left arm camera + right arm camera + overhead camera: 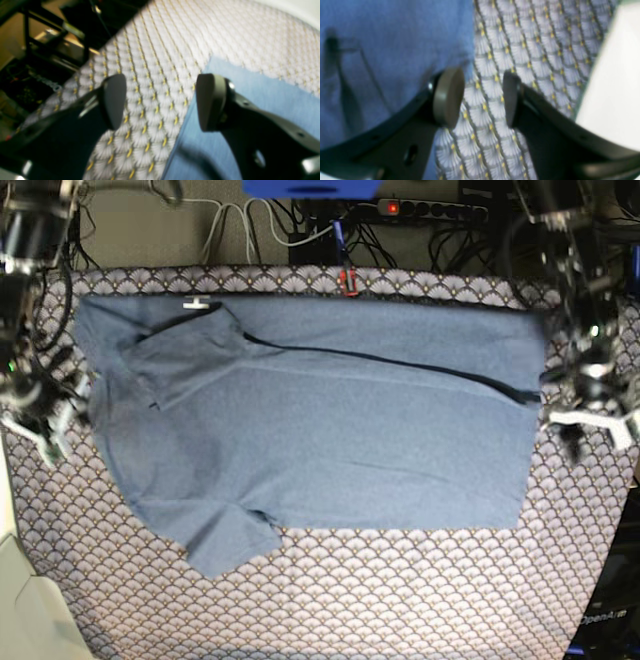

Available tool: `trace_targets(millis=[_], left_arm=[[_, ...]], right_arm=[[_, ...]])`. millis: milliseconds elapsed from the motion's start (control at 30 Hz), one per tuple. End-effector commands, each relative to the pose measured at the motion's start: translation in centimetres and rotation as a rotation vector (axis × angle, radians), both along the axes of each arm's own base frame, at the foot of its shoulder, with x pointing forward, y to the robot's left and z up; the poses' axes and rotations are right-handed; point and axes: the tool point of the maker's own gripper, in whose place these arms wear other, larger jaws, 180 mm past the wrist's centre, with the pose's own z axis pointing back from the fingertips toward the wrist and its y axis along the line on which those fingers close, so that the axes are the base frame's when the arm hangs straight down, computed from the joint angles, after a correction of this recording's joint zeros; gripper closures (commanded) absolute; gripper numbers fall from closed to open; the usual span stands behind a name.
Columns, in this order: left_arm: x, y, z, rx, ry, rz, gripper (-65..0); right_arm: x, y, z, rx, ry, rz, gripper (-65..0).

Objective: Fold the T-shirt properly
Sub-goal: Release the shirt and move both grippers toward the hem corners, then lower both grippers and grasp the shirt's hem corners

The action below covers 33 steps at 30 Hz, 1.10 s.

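T-shirt (320, 420) flat between left gripper (590, 425) and right gripper (45, 415), both agape, empty

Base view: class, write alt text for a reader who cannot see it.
A grey-blue T-shirt lies spread, partly folded, on a scallop-patterned tablecloth. The open left gripper and open right gripper flank it, holding nothing.

both tools, left tool (160, 102) and right tool (482, 97), gape empty.
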Motion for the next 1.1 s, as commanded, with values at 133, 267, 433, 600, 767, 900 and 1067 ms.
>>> trace_targets(millis=[133, 267, 433, 600, 767, 900, 1067], left_arm=[[5.2, 0.2, 1.6, -0.047, -0.068, 0.006, -42.8], [9.0, -0.8, 0.4, -0.067, -0.024, -0.037, -42.7], [12.3, -2.3, -0.3, -0.041, -0.042, -0.082, -42.7], [13.9, -1.9, -1.5, -0.009, -0.029, -0.085, -42.7], [14.3, -1.2, -2.2, 0.001, -0.048, -0.063, -42.6], [14.2, -1.3, -2.4, 0.005, -0.049, -0.064, -42.6], [14.1, -1.8, -2.8, 0.013, -0.036, -0.082, -42.6]], right_arm=[[6.9, 0.9, 1.8, 0.046, -0.038, 0.026, -29.8], [10.9, 2.1, 2.3, 0.089, -0.025, 0.043, -29.8], [13.8, 3.7, 3.0, 0.146, -0.050, 0.071, -29.8], [15.0, 3.2, 3.7, 0.169, -0.108, 0.019, -29.9], [15.3, 2.8, 2.9, 0.208, -0.124, -0.019, -30.0], [15.3, 3.3, 2.1, 0.250, -0.137, -0.027, -29.9], [15.2, 4.6, 0.7, 0.310, -0.142, -0.032, -29.9]])
